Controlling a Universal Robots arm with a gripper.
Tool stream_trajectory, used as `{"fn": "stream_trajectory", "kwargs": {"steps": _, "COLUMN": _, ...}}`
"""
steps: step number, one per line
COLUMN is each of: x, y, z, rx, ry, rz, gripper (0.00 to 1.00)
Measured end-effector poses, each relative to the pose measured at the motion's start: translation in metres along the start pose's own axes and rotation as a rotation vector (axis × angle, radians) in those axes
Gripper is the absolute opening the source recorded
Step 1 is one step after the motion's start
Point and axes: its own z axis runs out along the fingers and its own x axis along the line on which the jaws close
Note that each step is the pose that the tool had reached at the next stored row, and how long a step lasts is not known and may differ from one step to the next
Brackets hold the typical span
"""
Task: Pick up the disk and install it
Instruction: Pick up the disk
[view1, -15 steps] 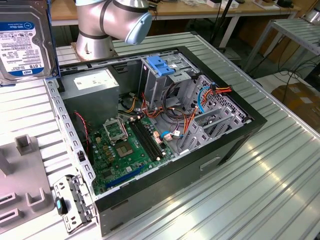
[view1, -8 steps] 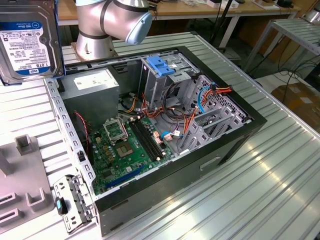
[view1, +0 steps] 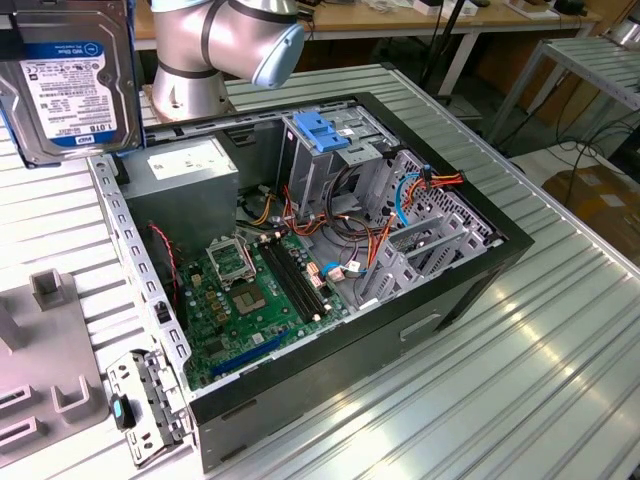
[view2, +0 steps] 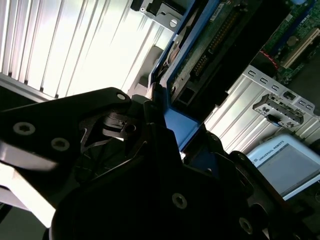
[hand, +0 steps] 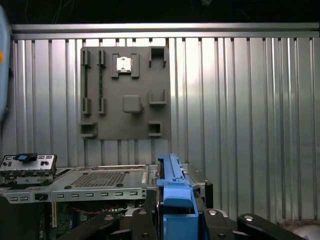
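1. The gripper (hand: 176, 221) is squeezed tight on the disk (view1: 68, 85). In the first wrist view a black finger (hand: 142, 220) sits on each side of the disk's blue rail (hand: 174, 187).
2. The disk hangs up in the air, off the table. It is just outside the computer case (view1: 470, 270), by the case's far corner on the exterior view's left. Its label faces the exterior camera.
3. In the second wrist view the disk's circuit board (view2: 217, 37) shows.
4. The robot arm (view1: 225, 40) stands on the far side of the case.
5. The case lies open on a ribbed metal table (view1: 560, 380).
6. Inside the case are a drive cage (view1: 350, 150) with a blue latch (view1: 322, 135), a grey power box (view1: 185, 185) and a green motherboard (view1: 245, 295).
7. A grey holder plate (view1: 40, 390) lies near the case, on the exterior view's left.
8. A small metal bracket (view1: 145, 400) rests just beside the case's near corner.
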Motion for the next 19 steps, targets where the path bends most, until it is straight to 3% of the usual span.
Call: {"fn": "stream_trajectory", "kwargs": {"steps": 19, "x": -0.0008, "y": -0.0289, "z": -0.0006, "rx": -0.0006, "ry": 0.0, "rz": 0.002, "gripper": 0.37}}
